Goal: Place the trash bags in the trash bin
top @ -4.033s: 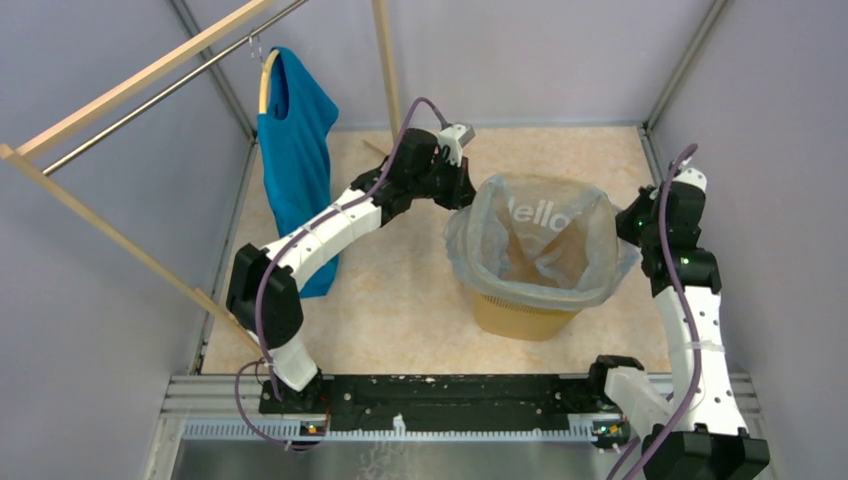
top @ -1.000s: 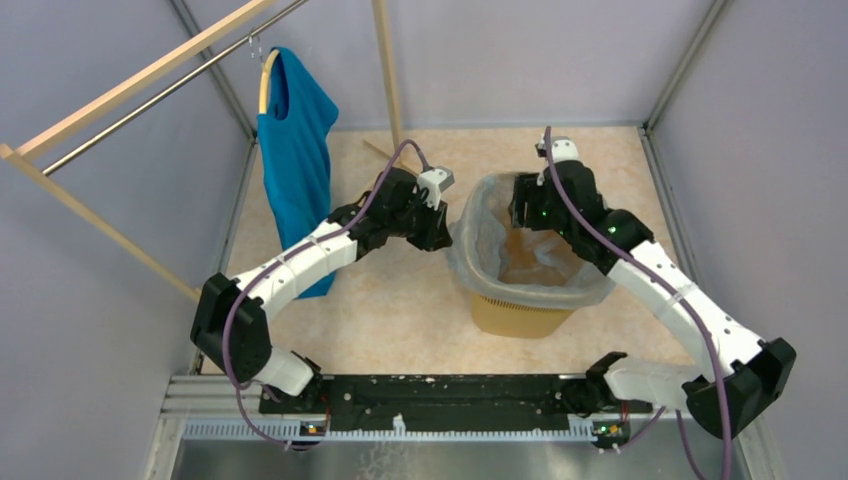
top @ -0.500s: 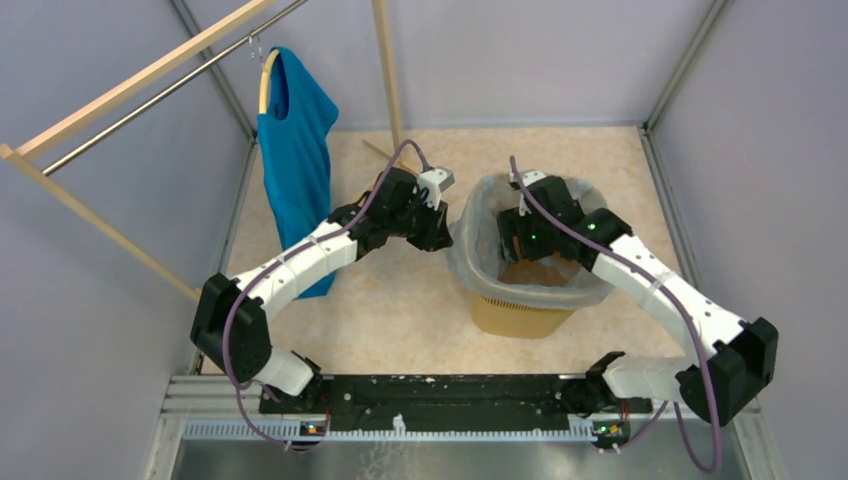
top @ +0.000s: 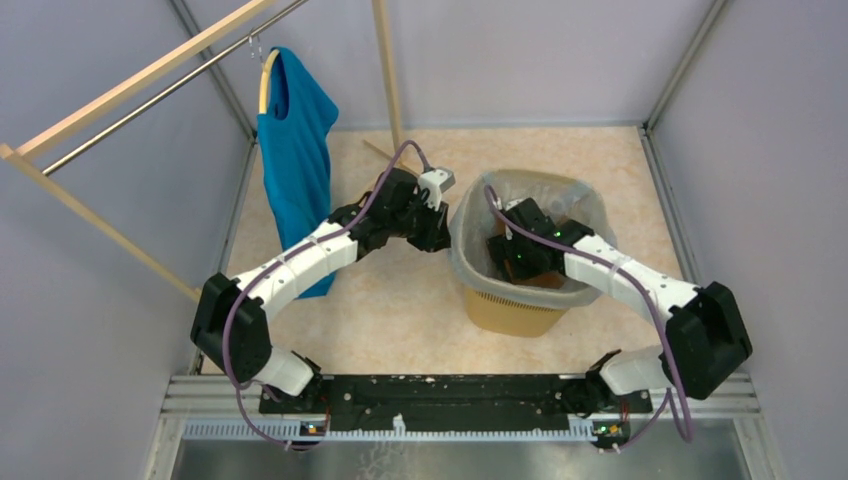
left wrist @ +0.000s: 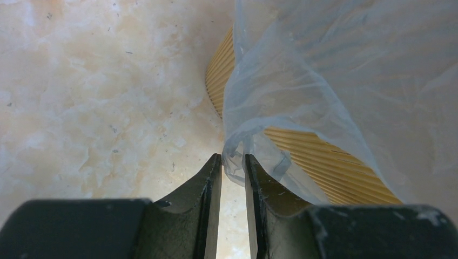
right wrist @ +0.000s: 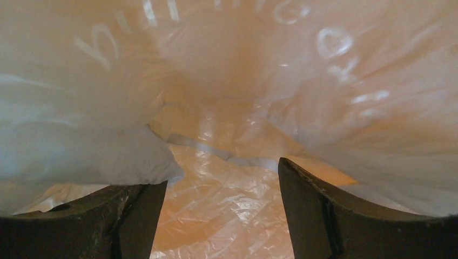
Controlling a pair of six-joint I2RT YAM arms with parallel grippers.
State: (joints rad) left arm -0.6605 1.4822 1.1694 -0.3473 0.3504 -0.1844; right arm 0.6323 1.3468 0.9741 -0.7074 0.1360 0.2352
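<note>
The trash bag (top: 463,248), thin pale blue-grey plastic, lines the yellow-orange trash bin (top: 520,316) and folds over its rim. My left gripper (top: 440,238) sits just outside the bin's left rim. In the left wrist view its jaws (left wrist: 233,161) stand almost together, loosely around a bunched edge of the bag (left wrist: 335,70) beside the ribbed bin wall (left wrist: 217,81). My right gripper (top: 510,262) reaches down inside the bin. In the right wrist view it (right wrist: 221,178) is open, with only crinkled bag film (right wrist: 232,210) beyond and nothing between its fingers.
A teal shirt (top: 295,150) hangs from a hanger on the wooden rack (top: 130,85) at the back left. A wooden post (top: 385,60) rises behind the left arm. Grey walls enclose the marbled floor (top: 400,300). The metal base rail (top: 440,395) runs along the near edge.
My right arm has swung left and down, taking its gripper from the bin's right rim deep into the bag, its jaws spreading wider. The left arm has shifted sideways and down.
</note>
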